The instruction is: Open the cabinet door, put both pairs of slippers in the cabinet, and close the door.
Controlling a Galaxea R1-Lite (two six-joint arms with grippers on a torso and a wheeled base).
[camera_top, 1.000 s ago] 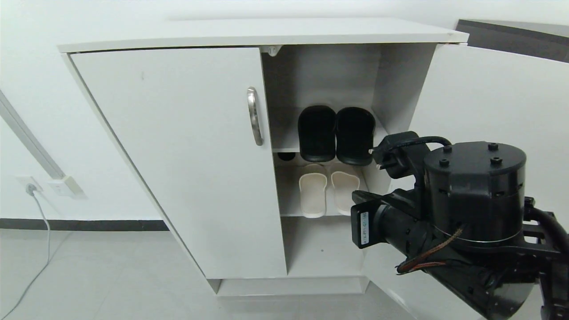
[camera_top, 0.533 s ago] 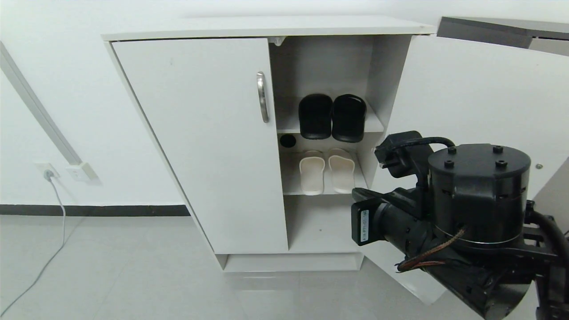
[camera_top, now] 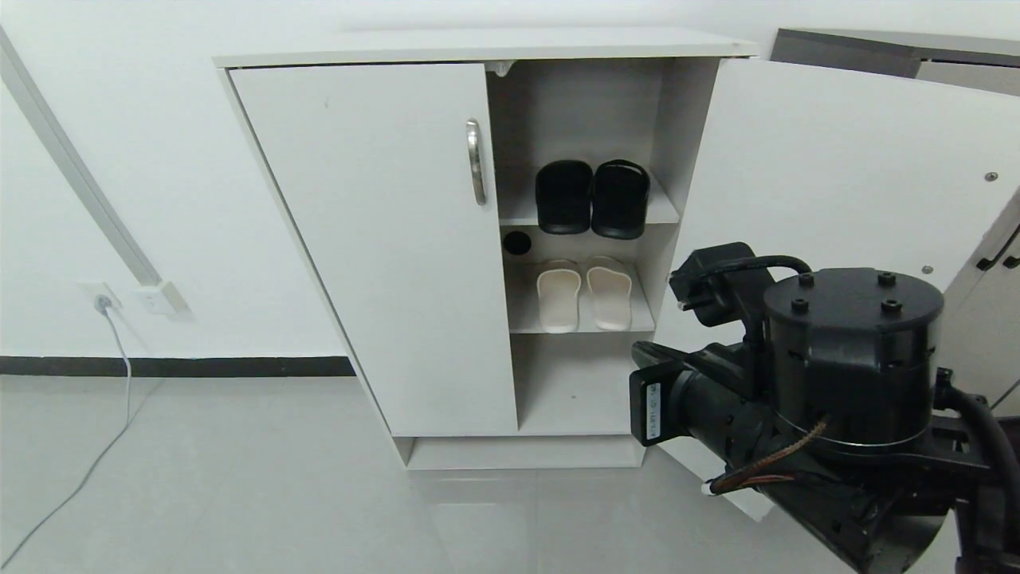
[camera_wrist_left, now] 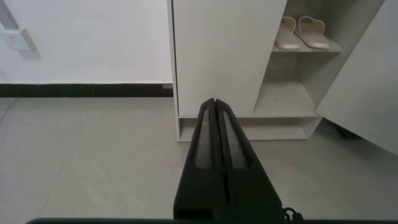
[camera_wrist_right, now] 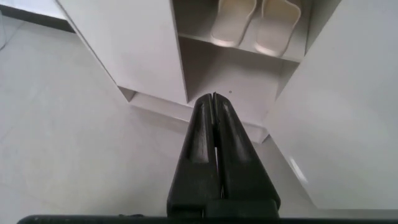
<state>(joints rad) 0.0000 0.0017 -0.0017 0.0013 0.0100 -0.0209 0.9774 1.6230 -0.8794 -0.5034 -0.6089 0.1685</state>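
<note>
The white cabinet stands with its left door closed and its right door swung wide open. A black pair of slippers rests on the upper shelf. Below it, a cream pair of slippers lies on the middle shelf. My left gripper is shut on nothing, hanging over the floor before the closed door. My right gripper is also shut and empty, held low in front of the open compartment. The right arm is at the lower right, beside the open door.
The open door juts out to the right, close to my right arm. A wall socket with a cable is at the left. Grey tiled floor spreads before the cabinet. A grey cabinet stands behind at right.
The whole head picture has shifted: the cabinet looks smaller and farther, so the camera has backed away. Slippers, doors and the right arm stand as before.
</note>
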